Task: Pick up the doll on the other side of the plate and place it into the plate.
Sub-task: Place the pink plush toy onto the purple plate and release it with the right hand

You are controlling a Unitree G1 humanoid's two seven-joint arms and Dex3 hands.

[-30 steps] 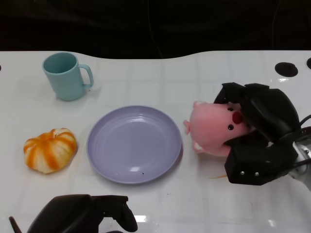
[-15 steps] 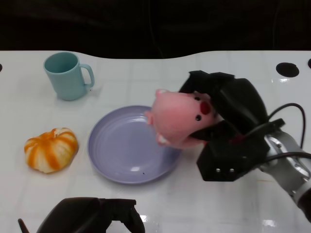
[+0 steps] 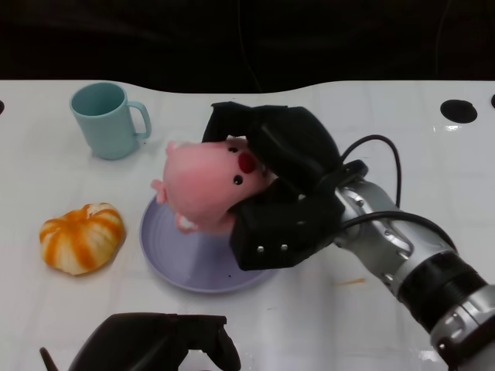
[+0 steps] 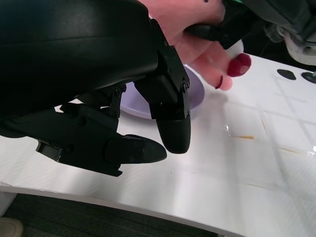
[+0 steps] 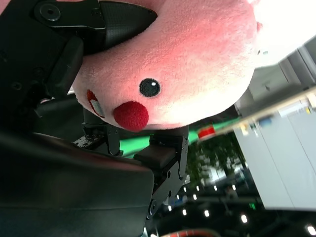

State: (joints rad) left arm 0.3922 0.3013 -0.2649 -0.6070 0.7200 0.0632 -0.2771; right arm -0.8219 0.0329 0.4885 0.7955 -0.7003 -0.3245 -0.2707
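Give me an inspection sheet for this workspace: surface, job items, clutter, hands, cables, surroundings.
Surface: white table, glossy, with a faint grid; a small orange fleck lies right of the plate.
Job items: pink doll held over the plate, which sits flat.
Clutter: teal mug upright at far left; orange pumpkin left of the plate, apart from it.
Hands: right hand grips the doll; left hand hovers at the near edge, holding nothing, fingers curled.
Cables: black cable loops at the right wrist.
Surroundings: dark holes in the table's far right corner; dark background beyond.
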